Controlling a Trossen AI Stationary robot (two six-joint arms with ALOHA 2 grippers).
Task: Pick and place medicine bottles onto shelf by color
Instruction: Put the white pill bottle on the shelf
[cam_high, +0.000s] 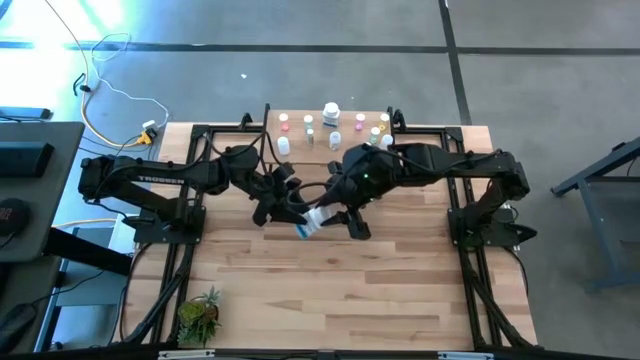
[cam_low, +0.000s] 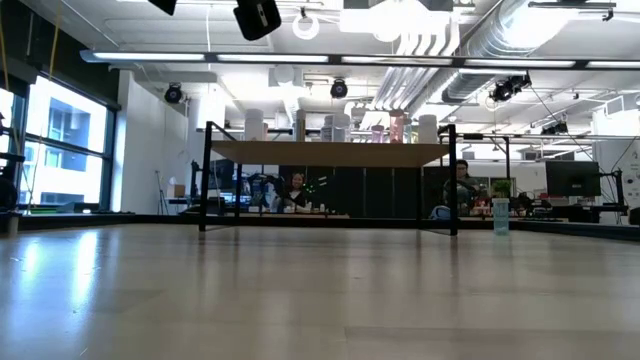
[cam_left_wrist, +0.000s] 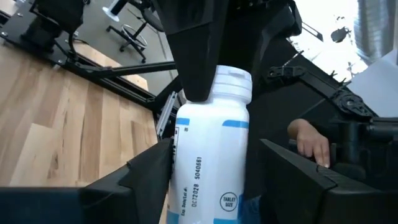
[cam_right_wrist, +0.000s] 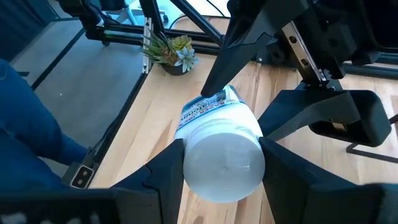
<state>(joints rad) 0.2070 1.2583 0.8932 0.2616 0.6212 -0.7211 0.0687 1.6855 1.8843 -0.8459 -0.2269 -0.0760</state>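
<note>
- the right gripper (cam_right_wrist: 221, 163) was clamped on the cap end of a large white plastic medicine bottle with a blue-banded label (cam_right_wrist: 217, 146), held in the air above mid-table.
- the left gripper (cam_left_wrist: 211, 168) straddled the same bottle's body, its fingers (cam_left_wrist: 146, 171) close on either side; whether they already pressed it i could not tell.
- this looked like a mid-air handover between the two arms.
- the low shelf with a light wooden top on thin black legs (cam_high: 345, 112) stood at the table's far edge, small bottles with coloured caps (cam_high: 335, 124) already on it.
- next, one gripper needed a firm hold before the other let go, then a carry to the shelf.
</note>
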